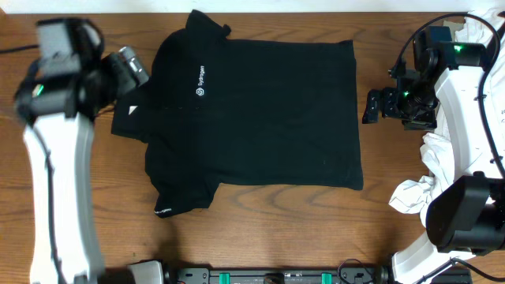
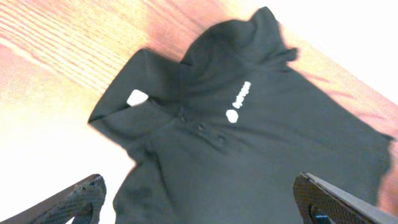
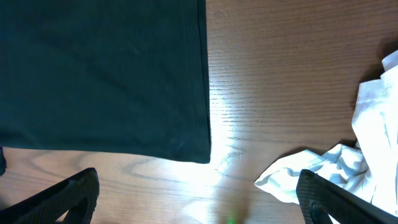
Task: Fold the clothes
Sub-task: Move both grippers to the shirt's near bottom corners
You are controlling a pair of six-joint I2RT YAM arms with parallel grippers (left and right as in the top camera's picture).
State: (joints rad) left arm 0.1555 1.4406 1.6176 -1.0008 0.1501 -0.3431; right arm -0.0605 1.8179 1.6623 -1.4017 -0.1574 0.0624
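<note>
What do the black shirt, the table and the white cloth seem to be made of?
Shirt: soft matte fabric, likely a cotton-type knit; it lies limp and softly creased. Table: wood or wood-look laminate, with grain lines and a glossy glare patch. White cloth: thin fabric, crumpled into soft folds.

From above, the left arm (image 1: 57, 142) is a blur, and the left gripper (image 1: 132, 69) is smeared too. The white word (image 1: 200, 82) on the black shirt's chest reads "hydrogen". The right arm (image 1: 461, 213) hides part of the white clothes (image 1: 412, 193), which also run off the picture's edge. In the right wrist view the shirt is cut off at the top and left. In the left wrist view it looks fuzzy.
</note>
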